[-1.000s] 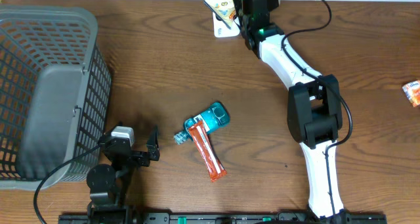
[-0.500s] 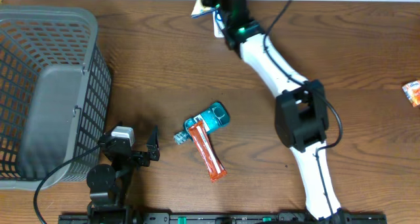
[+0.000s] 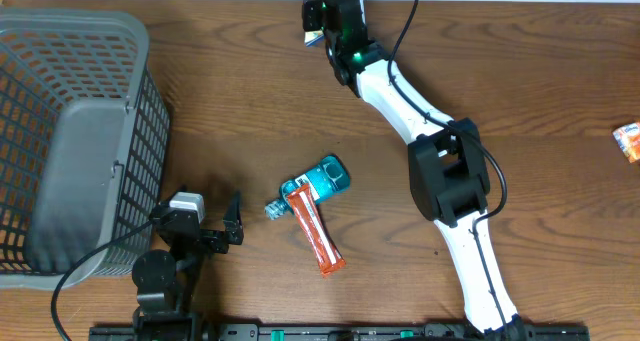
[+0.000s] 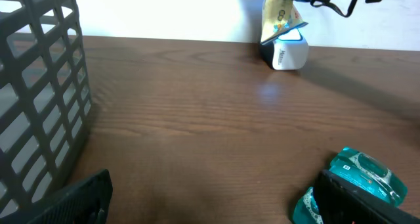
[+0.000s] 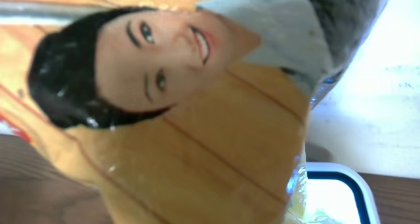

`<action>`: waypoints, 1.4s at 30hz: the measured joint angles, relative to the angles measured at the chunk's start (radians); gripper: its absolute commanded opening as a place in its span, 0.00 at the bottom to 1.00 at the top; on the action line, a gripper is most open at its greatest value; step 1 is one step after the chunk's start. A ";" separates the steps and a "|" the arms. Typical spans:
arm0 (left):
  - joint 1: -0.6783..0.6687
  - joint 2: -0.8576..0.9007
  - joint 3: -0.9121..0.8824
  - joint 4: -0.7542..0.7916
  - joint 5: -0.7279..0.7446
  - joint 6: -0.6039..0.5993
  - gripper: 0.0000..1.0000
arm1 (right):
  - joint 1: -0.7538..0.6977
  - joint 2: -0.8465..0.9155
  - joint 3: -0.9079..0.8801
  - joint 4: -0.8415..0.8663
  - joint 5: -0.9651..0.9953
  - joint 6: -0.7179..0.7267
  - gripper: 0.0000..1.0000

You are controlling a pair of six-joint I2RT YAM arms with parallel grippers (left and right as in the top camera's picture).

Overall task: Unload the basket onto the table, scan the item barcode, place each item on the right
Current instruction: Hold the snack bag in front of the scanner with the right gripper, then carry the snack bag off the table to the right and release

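The right tool [image 3: 322, 9], clamped shut on the yellow packet [image 4: 278, 17], holds it right over the scanner [image 4: 289, 54]. The packet hangs beneath the tool, long axis roughly upright; the left tool [image 3: 200, 226] gapes open.

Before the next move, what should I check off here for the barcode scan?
1. Grip on the packet: ok, right jaws shut on it.
2. The packet at the scanner: ok, hanging just over it.
3. Barcode facing the scanner: cannot tell, only the printed face shows.
4. Left jaws out of the way: ok, open and empty, beside the basket.
5. The bottle and red wrapper clear of the scanner: ok, mid-table.
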 measured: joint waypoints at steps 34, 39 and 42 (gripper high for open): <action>0.000 0.000 0.000 0.000 0.000 0.000 0.98 | -0.463 -0.426 0.073 -1.039 0.053 0.086 0.01; 0.000 0.000 0.000 0.000 0.000 0.000 0.98 | -0.634 -0.399 0.049 -1.061 0.138 0.051 0.01; 0.000 0.000 0.000 0.000 0.000 0.000 0.98 | -0.730 -0.324 0.008 -1.029 0.151 0.029 0.01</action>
